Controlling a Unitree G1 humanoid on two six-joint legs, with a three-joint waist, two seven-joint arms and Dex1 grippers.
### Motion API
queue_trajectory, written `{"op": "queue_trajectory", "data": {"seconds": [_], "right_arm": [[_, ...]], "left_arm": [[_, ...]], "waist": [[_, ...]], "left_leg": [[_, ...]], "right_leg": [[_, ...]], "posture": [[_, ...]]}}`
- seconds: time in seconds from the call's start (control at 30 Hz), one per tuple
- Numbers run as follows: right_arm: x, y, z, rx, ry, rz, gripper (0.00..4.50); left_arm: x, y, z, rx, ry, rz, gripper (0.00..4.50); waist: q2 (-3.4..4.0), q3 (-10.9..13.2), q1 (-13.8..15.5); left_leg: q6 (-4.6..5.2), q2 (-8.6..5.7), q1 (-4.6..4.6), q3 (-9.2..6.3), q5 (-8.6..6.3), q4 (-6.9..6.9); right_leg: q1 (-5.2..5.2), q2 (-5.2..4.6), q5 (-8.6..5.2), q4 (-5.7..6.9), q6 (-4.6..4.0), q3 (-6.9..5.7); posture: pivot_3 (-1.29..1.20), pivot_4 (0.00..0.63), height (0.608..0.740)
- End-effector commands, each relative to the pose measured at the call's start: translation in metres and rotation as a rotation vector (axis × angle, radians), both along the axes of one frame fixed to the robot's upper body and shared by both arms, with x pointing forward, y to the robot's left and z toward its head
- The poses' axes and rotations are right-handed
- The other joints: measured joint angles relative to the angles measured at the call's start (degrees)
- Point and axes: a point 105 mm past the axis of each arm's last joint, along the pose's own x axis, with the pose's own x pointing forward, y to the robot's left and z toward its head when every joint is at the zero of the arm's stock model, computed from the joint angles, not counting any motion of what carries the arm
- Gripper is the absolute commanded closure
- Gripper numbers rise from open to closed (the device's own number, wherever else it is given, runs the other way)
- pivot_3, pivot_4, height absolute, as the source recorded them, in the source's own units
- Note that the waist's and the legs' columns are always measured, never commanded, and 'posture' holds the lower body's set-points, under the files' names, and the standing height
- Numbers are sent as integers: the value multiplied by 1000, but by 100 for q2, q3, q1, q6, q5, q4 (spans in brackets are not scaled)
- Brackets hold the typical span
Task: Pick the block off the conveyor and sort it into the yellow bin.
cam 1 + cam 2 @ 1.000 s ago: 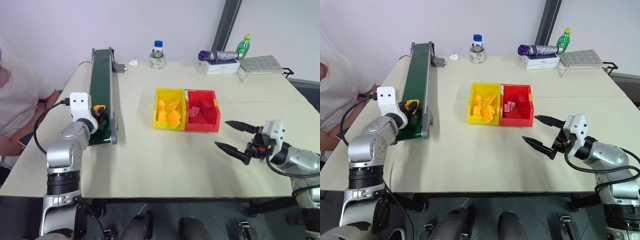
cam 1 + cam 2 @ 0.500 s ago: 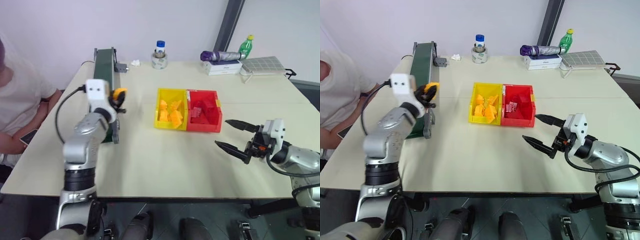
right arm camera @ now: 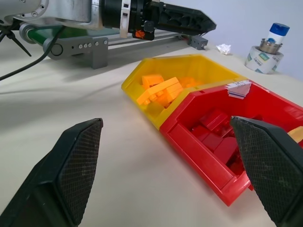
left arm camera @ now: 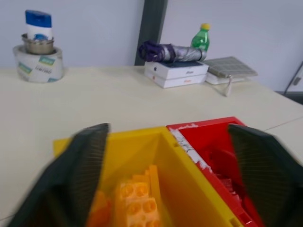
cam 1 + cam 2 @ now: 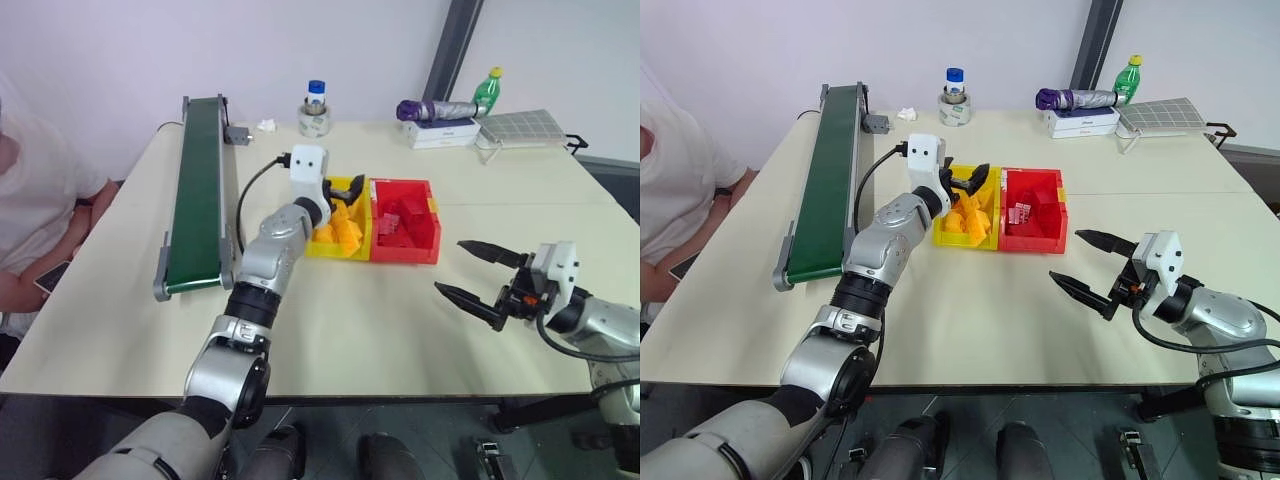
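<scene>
The left gripper (image 5: pixel 975 178) hangs over the yellow bin (image 5: pixel 945 238), its 2 black fingers spread wide with nothing between them. In the left wrist view the jaws frame the bin's interior, where orange-yellow bricks (image 4: pixel 137 198) lie heaped. Which one is the task's block I cannot tell; it looks to be in that pile. The conveyor (image 5: pixel 197 190), at 9 o'clock from the bins, carries nothing on its green belt. The red bin (image 5: pixel 404 221) touches the yellow one at its 3 o'clock side. The right gripper (image 5: pixel 480 276) waits spread at 5 o'clock from the bins. Risk: pulling back low, a left finger could catch the yellow rim and drag both joined bins.
</scene>
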Motion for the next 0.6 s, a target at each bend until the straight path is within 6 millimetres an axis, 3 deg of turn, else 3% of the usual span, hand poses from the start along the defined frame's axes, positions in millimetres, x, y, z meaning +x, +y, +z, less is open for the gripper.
{"op": "queue_trajectory", "data": {"seconds": [0.03, 0.17, 0.4, 0.6], "right_arm": [[-4, 0, 15, -5, -60, -2, 0], [-4, 0, 14, -3, -58, -2, 0], [3, 0, 15, -6, -58, 17, 0], [6, 1, 13, -3, -48, 40, 0]], "left_arm": [[-6, 7, 28, -32, -105, -16, 38], [-19, 28, 28, -21, -122, -49, 38], [-97, 111, 24, 86, -203, -223, 38], [-116, 171, 3, 250, -110, -140, 38]], "waist": [[-1, 1, 1], [1, -1, -17], [8, -1, -133], [11, -3, -67]], "left_leg": [[0, -1, 0, 0, 0, 2], [0, 0, 1, 0, 0, 2], [-1, 7, 3, -3, 1, -13], [-3, 7, 6, -5, -1, -10]], "right_leg": [[2, -1, 0, 0, 0, 0], [2, 0, 0, 1, -1, 0], [-12, 4, -10, 9, -22, 9], [4, -1, -11, 4, -34, 12]], "posture": [[0, 150, 740], [0, 150, 740], [0, 150, 740], [0, 150, 740]]}}
